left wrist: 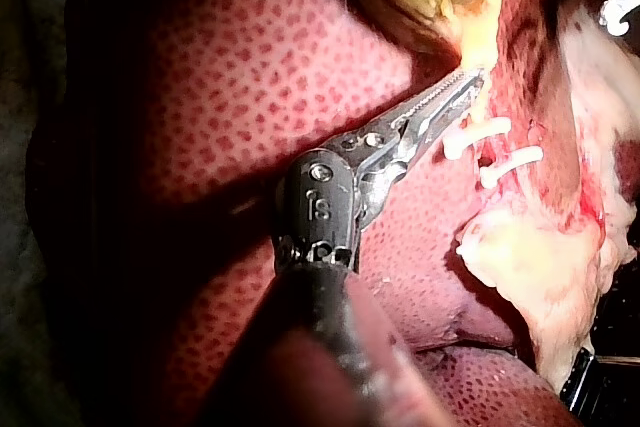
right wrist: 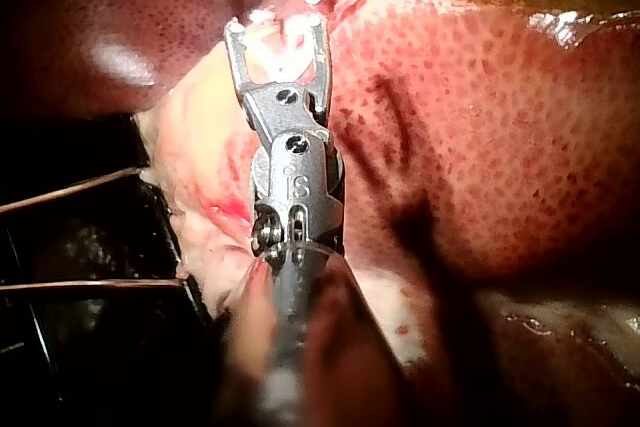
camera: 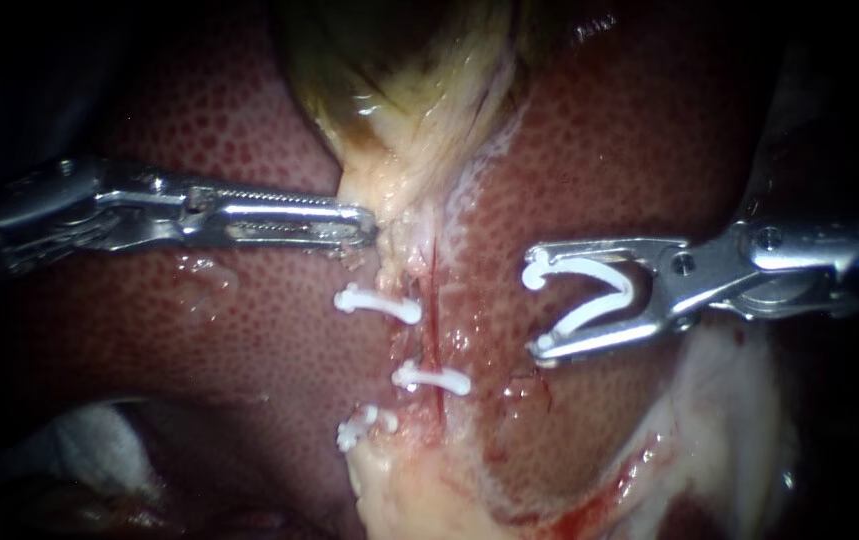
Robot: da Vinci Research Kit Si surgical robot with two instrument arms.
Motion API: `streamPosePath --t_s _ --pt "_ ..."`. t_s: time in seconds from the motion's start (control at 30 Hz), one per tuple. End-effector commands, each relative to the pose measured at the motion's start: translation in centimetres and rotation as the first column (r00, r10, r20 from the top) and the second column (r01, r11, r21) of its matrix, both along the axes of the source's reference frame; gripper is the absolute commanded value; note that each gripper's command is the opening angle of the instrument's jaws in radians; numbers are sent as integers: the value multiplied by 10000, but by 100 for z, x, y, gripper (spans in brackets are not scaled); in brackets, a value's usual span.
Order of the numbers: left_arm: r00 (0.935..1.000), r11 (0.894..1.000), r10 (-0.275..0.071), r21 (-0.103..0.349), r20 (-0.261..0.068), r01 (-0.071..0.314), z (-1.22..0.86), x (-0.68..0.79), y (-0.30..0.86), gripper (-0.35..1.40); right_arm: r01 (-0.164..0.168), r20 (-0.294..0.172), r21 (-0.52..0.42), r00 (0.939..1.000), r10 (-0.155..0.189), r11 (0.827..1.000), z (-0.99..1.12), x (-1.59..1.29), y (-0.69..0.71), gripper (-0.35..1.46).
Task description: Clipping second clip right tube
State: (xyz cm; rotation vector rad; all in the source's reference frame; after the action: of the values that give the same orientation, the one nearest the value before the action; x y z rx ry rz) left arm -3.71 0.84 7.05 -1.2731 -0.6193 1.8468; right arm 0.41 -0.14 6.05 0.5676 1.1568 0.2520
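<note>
- The thin red right tube runs down the pale strip in the middle of the dark red, speckled liver. I take it as the right one, since a paler strand lies just to its left.
- A closed white plastic clip already crosses this tube low down. An upper white clip and a lowest white clip sit on the paler strand beside it.
- An open white V-shaped clip is grasped between the spread jaws of the right instrument. Both jaws touch it, and its mouth faces the tube from near by, not yet around it.
- The left instrument has its serrated jaws clenched. Their tip appears to nip the pale neck tissue under the yellow-green gallbladder.
- Step in hand, as I judge it: the loaded instrument is on approach and nothing is seated yet.
- The next move calls for sliding the open mouth across the bare stretch of tube above the seated clip. Both arms should straddle the tube before the jaws squeeze.
</note>
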Motion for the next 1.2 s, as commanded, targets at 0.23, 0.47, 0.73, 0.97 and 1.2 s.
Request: streamPosePath --t_s 0.23,0.47,0.73,0.97,1.2 --pt "10000 10000 47 31 45 -47 -5 7 2 -35 3 -1 -6 10000 -3 10000 0 0 0 50" --pt "9999 9999 -95 78 118 94 -28 35 12 -35 4 -1 -7 10000 -4 10000 0 0 0 50" --pt "9935 9952 -975 94 592 971 -72 67 33 -35 25 -19 3 10000 -25 10000 -1 1 -1 50" --pt "9870 9898 -1390 -216 805 1411 -94 92 45 -35 10 -8 58 10000 -10 10000 -1 2 -1 50" --pt "9864 9892 -1427 -220 812 1449 -95 95 45 -35 15 -15 56 10000 -15 10000 0 6 -2 50"
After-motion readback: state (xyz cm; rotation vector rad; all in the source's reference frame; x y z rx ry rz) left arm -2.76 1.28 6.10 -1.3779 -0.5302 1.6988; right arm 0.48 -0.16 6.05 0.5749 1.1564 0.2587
